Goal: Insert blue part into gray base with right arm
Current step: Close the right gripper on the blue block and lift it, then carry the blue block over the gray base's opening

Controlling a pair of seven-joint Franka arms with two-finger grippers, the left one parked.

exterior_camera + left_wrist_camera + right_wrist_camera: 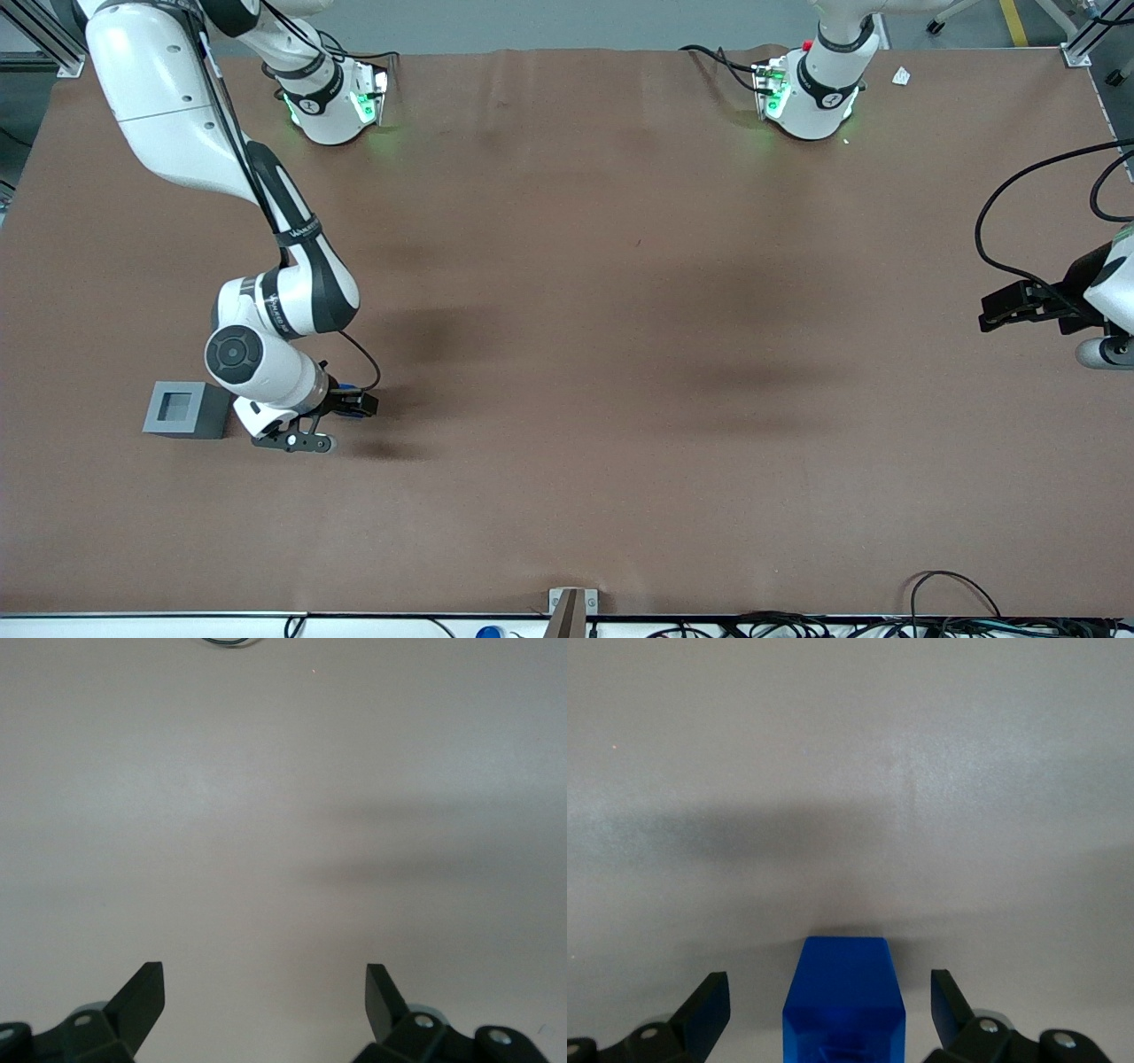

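Note:
The gray base (182,409) stands on the brown table (567,354) toward the working arm's end, its square recess facing up with nothing in it. My right arm's gripper (306,425) hangs low over the table right beside the base. In the right wrist view the blue part (843,992) rests on the table between the gripper's (828,978) fingers (709,1001). The gripper is open, with a gap on each side of the part. The front view hides most of the part under the hand.
The two arm bases (332,102) (811,93) stand farthest from the front camera. A black cable (1019,221) loops at the parked arm's end. A small bracket (571,607) sits at the table edge nearest the camera.

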